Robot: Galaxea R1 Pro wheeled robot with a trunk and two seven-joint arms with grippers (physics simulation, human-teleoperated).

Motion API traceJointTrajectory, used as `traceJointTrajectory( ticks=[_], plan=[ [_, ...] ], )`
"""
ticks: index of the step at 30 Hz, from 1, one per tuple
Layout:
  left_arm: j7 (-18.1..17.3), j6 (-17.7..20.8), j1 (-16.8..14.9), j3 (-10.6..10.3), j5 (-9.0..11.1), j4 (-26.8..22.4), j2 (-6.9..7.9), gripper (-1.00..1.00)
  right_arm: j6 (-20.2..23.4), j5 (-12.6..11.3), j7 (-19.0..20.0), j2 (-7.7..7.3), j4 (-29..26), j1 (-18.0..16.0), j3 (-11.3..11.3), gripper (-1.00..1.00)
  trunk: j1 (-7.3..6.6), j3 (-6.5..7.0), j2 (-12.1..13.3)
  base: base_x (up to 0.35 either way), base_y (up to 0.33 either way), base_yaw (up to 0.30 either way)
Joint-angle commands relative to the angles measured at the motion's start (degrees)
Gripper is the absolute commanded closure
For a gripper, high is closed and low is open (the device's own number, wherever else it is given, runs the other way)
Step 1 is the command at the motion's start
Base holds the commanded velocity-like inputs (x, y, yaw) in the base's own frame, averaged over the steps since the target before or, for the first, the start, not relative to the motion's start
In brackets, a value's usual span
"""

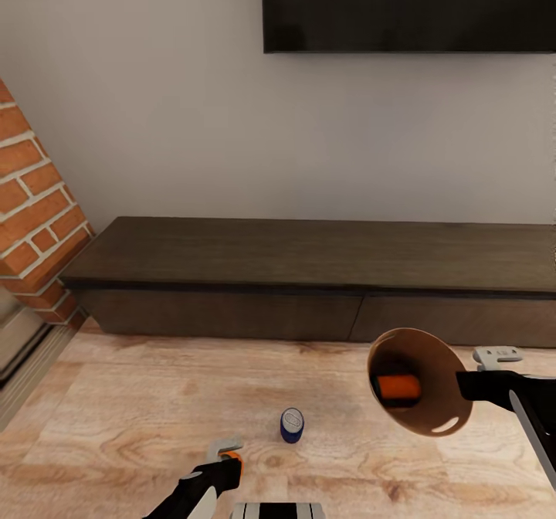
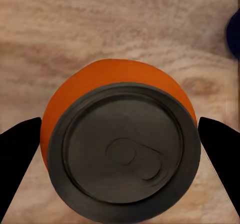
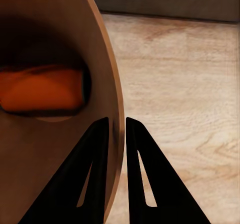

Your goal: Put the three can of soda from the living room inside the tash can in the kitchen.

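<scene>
— What's in the bin point(image 1: 421, 384)?
— One orange can point(image 1: 398, 387), lying on its side; the right gripper point(image 3: 117, 129) pinches the bin's rim, tilted above the floor point(image 1: 116, 395).
— The others?
— A blue can point(image 1: 291, 425) stands on the floor. A second orange can point(image 2: 120, 144) sits between the left gripper point(image 1: 225, 454)'s spread fingers.

The left gripper point(image 1: 224, 451) points down at the wood floor point(image 1: 123, 418), jaws spread around an upright orange can point(image 2: 120, 144). The right arm point(image 1: 525, 395) reaches in level above that floor, its gripper point(image 3: 116, 126) pinching the tilted bin's rim point(image 3: 114, 109).
</scene>
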Motion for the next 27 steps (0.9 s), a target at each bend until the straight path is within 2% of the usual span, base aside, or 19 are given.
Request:
traceJointTrajectory(
  ticks=[1, 7, 14, 24, 27],
  plan=[
    [-0.1, 0.0, 0.0, 0.0, 0.0, 0.0, 0.01, 1.0, 0.0, -0.7, 0.2, 0.0, 0.0, 0.0, 0.1, 1.0, -0.03, 0.23, 0.0, 0.0, 0.0, 0.0],
    [-2.5, 0.0, 0.1, 0.0, 0.1, 0.0, 0.13, 1.0, 0.0, -0.7, 0.2, 0.0, 0.0, 0.0, 0.5, 1.0, -0.18, 1.56, 0.1, 0.0, 0.0, 0.0],
    [-3.1, 0.1, 0.2, 0.0, 0.1, -0.4, 0.21, 1.0, 0.0, -0.6, 0.2, -0.07, 0.0, 0.0, 1.9, 1.0, -0.36, 3.11, 0.2, 0.0, 0.0, 0.0],
    [-3.0, 3.1, 0.2, 0.1, 0.2, -10.5, 0.32, 1.0, 0.0, -0.5, 0.2, -0.18, 0.0, 0.0, 2.2, 1.0, -0.62, 5.33, 0.3, 0.0, 0.0, 0.0],
    [-2.9, 6.3, 0.6, 0.3, 0.2, -15.1, 0.47, 1.0, 0.0, -0.5, 0.2, -0.23, 0.0, 0.0, 2.2, 1.0, -0.7, 5.99, 0.4, 0.0, 0.0, 0.0]
  ],
)
